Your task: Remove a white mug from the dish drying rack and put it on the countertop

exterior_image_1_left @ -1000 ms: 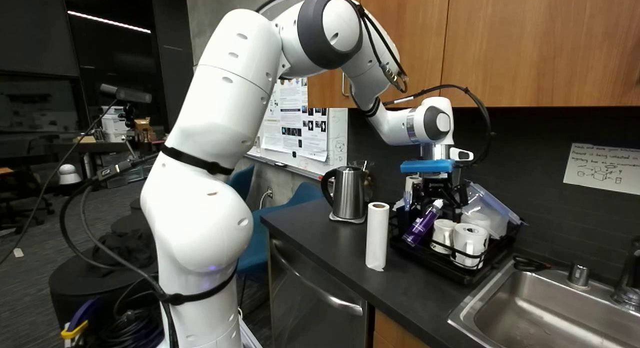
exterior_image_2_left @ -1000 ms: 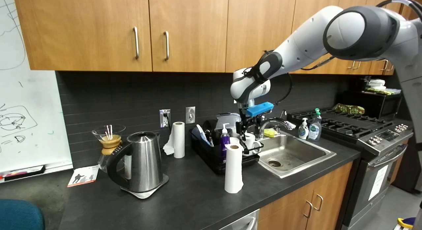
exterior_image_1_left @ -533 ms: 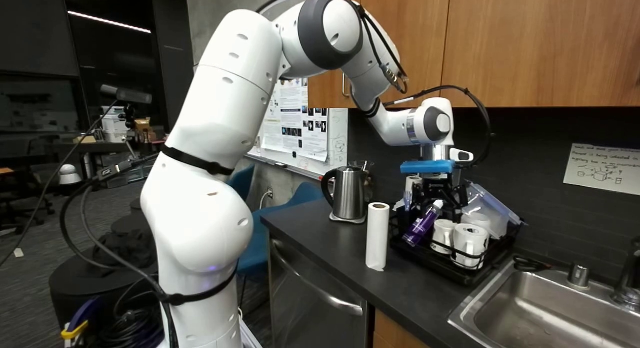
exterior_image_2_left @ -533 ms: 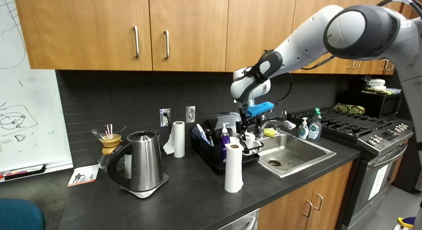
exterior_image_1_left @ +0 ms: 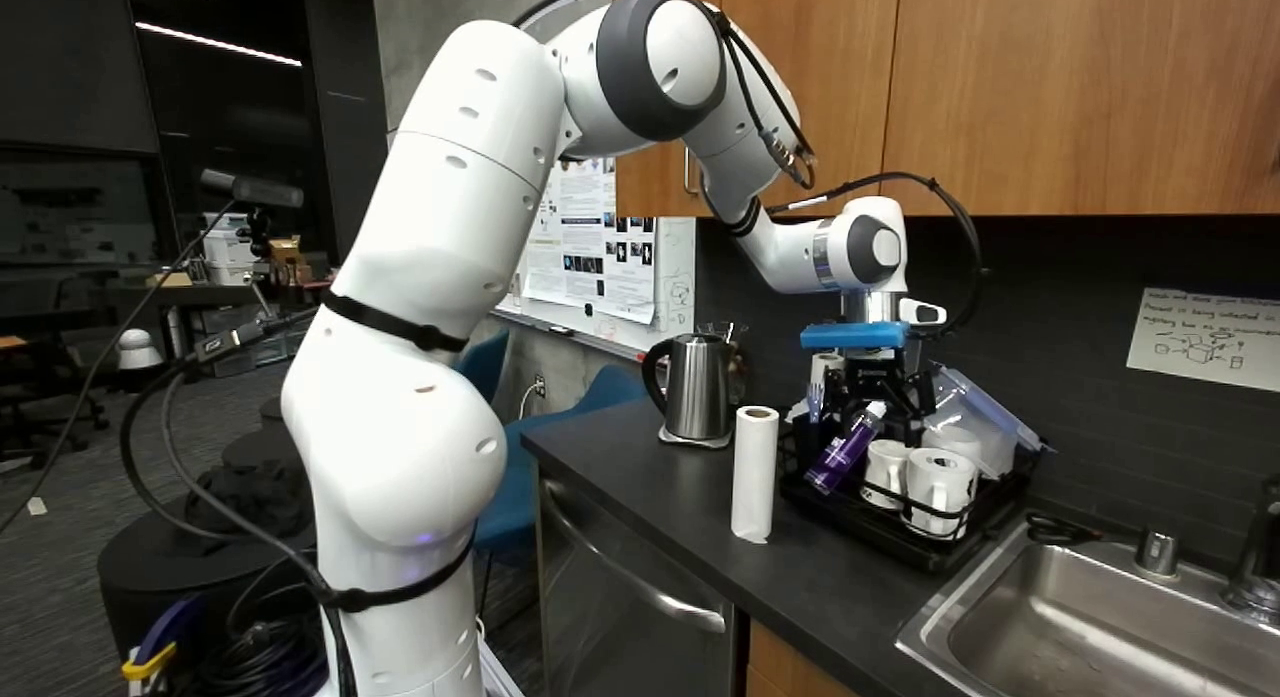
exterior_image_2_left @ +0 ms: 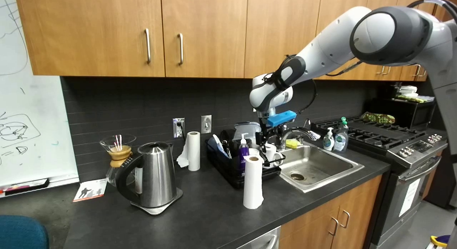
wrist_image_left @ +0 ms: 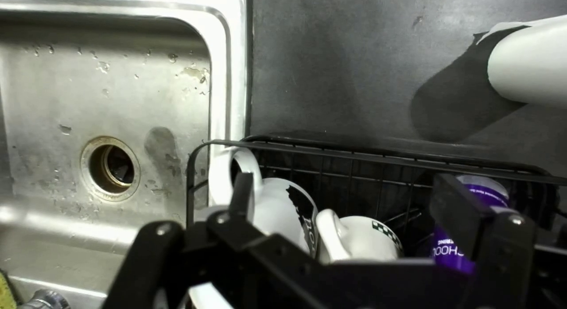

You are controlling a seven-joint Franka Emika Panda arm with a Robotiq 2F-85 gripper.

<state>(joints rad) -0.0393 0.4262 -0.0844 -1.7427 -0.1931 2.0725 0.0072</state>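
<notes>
Looking down past my claw (wrist_image_left: 345, 198), I find it spread wide over the dish drying rack (exterior_image_2_left: 224, 170), and the white mugs (wrist_image_left: 273, 209) sitting in that rack; which one is wanted I cannot tell. Only the wrist view gives me wet-looking spots (wrist_image_left: 103, 67) in the sink (wrist_image_left: 234, 69); the stove (exterior_image_2_left: 378, 136) past that sink shows in an exterior view alone. The dark tabletop (exterior_image_2_left: 200, 213) runs below wooden cupboards (exterior_image_2_left: 203, 34), against a black wall (exterior_image_2_left: 139, 113). I count two white mugs, two paper-towel rolls (exterior_image_2_left: 252, 186), one purple bottle (exterior_image_2_left: 244, 154) and one steel kettle (exterior_image_2_left: 157, 177), which shows in both exterior views.
</notes>
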